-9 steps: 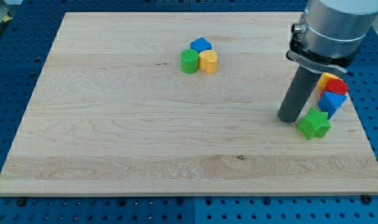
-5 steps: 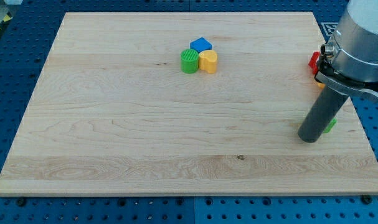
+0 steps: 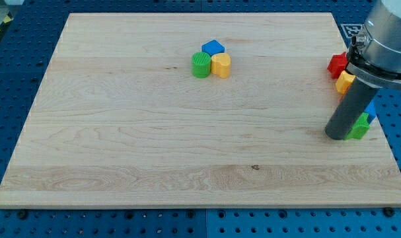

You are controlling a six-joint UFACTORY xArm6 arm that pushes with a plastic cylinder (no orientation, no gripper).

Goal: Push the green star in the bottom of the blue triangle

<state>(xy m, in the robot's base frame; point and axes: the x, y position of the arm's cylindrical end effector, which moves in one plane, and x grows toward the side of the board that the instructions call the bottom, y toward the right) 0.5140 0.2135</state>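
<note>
My tip (image 3: 337, 134) rests on the wooden board near the view's right edge. The green star (image 3: 361, 127) sits right behind it, partly hidden by the rod, touching or nearly touching the tip's right side. A sliver of the blue triangle (image 3: 370, 108) shows just above the star, largely hidden by the rod. The star lies directly below the triangle in the view.
A red block (image 3: 337, 64) and a yellow block (image 3: 345, 81) sit above the rod at the board's right edge. A cluster of a blue block (image 3: 213, 47), a green cylinder (image 3: 200, 65) and a yellow block (image 3: 221, 64) sits near the top centre.
My tip moved right across the board, sliding the green star right. The rod now covers part of the star and much of the triangle, and the red and yellow blocks have come into view.
</note>
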